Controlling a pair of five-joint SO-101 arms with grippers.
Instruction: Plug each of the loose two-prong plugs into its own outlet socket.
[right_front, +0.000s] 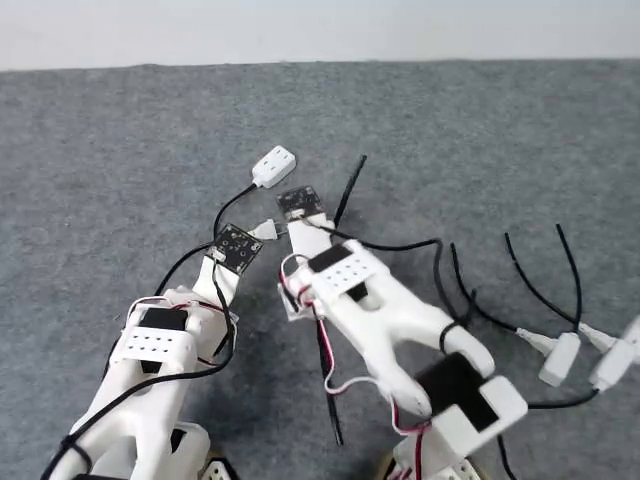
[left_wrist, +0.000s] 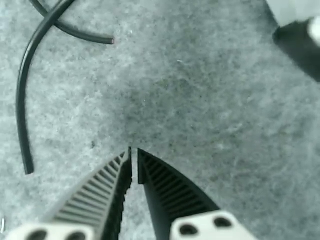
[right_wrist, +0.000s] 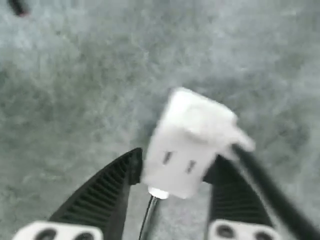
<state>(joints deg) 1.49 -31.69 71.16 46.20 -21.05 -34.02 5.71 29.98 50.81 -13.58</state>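
Note:
A white outlet socket (right_front: 273, 166) on a black cable lies on the grey carpet beyond both arms. In the right wrist view another socket (right_wrist: 192, 140) shows its two slots and sits between the tips of my right gripper (right_wrist: 175, 167), which is open. Whether the fingers touch it I cannot tell. A small white two-prong plug (right_front: 265, 230) lies between the two wrists. My left gripper (left_wrist: 134, 156) is shut on nothing, just over bare carpet. Four more white plug or socket pieces (right_front: 560, 357) (right_front: 614, 366) on black cables lie far right.
Black cables (right_front: 440, 270) loop across the carpet around the right arm, and another cable (left_wrist: 30, 75) curves past the left gripper. A white piece with a dark part (left_wrist: 295, 15) sits close beside the left gripper. The carpet is open at the far left and at the back.

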